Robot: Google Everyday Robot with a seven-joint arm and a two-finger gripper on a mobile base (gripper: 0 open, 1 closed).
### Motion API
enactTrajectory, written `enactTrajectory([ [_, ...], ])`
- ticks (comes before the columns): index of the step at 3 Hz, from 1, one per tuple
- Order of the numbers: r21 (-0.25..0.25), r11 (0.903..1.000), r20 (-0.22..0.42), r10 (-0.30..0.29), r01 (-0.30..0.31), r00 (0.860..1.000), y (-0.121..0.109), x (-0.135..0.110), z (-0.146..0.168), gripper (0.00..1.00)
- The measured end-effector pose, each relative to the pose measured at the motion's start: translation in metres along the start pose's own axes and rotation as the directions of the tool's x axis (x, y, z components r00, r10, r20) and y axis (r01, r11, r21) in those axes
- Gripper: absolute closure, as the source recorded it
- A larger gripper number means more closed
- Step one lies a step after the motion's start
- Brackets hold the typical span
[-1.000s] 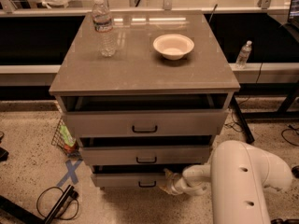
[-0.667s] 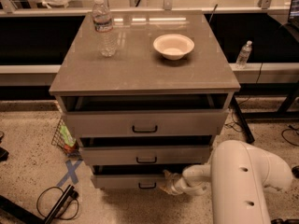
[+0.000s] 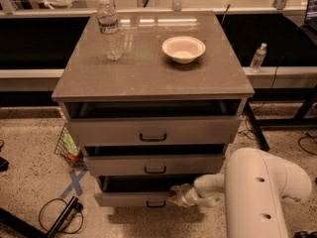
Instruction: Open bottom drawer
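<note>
The bottom drawer (image 3: 129, 198) is the lowest of three grey-beige drawers in the cabinet, with a small black bar handle (image 3: 155, 204). It stands slightly out, with a dark gap above its front. My gripper (image 3: 174, 193) is at the drawer's upper right edge, just right of and above the handle, at the end of my white arm (image 3: 257, 192) that reaches in from the right.
The middle drawer (image 3: 154, 165) and top drawer (image 3: 153, 131) also stand slightly out. A water bottle (image 3: 110, 29) and a white bowl (image 3: 183, 48) sit on the cabinet top (image 3: 148, 73). A wire basket (image 3: 67, 145) and cables (image 3: 62, 214) lie on the floor at left.
</note>
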State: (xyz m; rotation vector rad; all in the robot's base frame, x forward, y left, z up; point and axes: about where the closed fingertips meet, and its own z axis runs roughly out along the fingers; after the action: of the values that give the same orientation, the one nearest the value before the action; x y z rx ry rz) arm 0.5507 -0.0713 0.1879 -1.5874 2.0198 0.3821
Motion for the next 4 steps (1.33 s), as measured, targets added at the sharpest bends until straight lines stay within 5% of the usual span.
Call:
enactTrajectory([
  [4, -0.029, 0.999, -0.028, 0.033, -0.034, 0.999, 0.028, 0.005, -0.011, 1.0],
])
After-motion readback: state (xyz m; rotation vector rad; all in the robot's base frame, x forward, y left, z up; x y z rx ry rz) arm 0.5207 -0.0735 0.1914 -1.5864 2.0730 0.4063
